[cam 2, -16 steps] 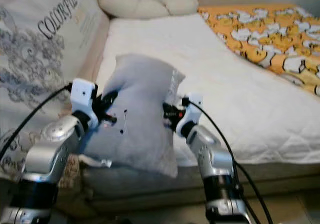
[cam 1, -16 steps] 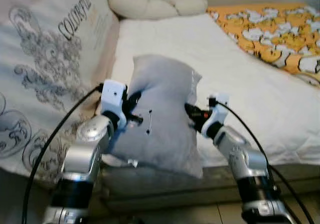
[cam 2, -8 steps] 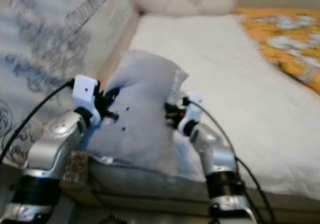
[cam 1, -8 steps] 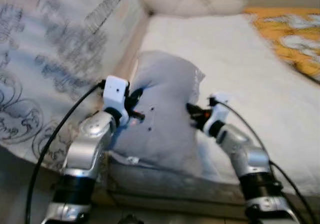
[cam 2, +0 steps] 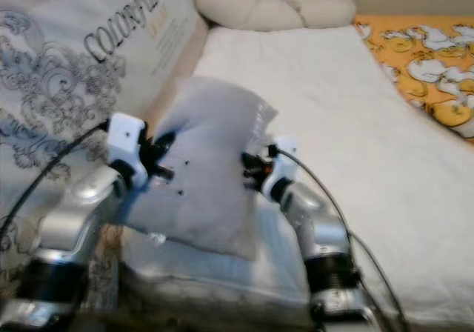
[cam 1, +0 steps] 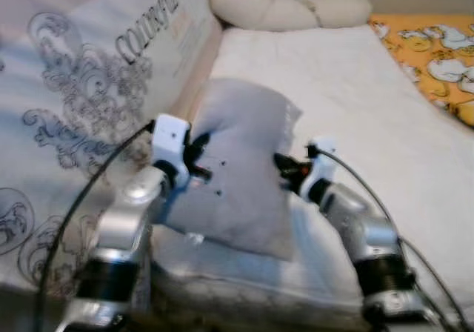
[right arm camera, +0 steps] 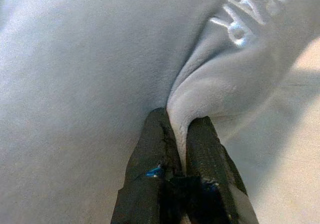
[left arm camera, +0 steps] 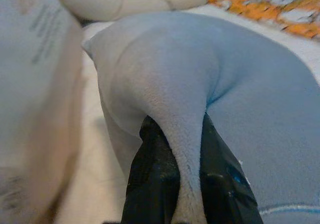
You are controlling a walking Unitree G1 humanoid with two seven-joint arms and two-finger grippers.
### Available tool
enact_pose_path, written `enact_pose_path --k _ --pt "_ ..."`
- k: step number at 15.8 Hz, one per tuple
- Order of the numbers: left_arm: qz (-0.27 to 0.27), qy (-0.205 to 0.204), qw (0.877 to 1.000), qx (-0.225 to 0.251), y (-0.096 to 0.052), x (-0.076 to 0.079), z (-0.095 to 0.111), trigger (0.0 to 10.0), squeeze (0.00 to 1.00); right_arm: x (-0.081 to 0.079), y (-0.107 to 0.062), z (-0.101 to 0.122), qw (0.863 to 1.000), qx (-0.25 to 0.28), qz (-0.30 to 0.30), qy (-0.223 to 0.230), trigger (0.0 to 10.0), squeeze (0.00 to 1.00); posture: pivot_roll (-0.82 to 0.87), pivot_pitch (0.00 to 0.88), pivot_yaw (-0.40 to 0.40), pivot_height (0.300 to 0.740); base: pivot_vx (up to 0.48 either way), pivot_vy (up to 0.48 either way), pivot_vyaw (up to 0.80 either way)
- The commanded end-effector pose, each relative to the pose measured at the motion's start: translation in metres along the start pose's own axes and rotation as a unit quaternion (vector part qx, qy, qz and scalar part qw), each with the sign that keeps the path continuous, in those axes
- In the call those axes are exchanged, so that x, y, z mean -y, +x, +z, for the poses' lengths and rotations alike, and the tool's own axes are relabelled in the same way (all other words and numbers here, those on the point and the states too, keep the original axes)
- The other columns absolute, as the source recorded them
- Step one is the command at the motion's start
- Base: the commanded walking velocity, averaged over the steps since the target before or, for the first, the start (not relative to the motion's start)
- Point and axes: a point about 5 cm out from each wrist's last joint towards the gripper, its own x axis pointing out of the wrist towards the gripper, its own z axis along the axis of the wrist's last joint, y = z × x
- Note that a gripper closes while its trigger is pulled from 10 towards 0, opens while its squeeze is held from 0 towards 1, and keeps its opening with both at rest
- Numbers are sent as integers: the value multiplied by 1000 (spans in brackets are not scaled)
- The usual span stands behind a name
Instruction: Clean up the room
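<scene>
With my left tool [left arm camera: 187, 184] and right tool [right arm camera: 181, 149] each pinching a fold of the pillow [cam 1: 241, 169] above the bed's [cam 1: 355, 117] near edge, I should carry it level toward the head.

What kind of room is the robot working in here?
Most likely a bedroom. A bed with a white mattress takes up most of the view, with an orange patterned blanket on its far side and a long cream bolster at its head. Both grippers pinch a grey pillow over the bed's edge.
</scene>
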Motion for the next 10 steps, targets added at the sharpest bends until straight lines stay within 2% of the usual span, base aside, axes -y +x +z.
enact_pose_path --k 1,4,6,10 --pt "-18 22 999 22 2 2 11 10000 0 -1 -2 4 1000 10 9 2 10000 0 -17 0 79 740 0 0 0" --pt "-39 58 998 4 11 1 7 10000 0 3 -4 3 1000 16 -6 22 10000 0 -20 0 85 740 0 0 0" --pt "-59 82 995 -3 25 2 9 10000 0 16 -7 0 997 22 -58 39 10000 1000 -30 0 95 740 0 0 0" --pt "-79 113 990 3 50 9 17 10000 0 29 -17 -6 994 23 -99 44 10000 1000 -55 0 107 740 0 0 0"
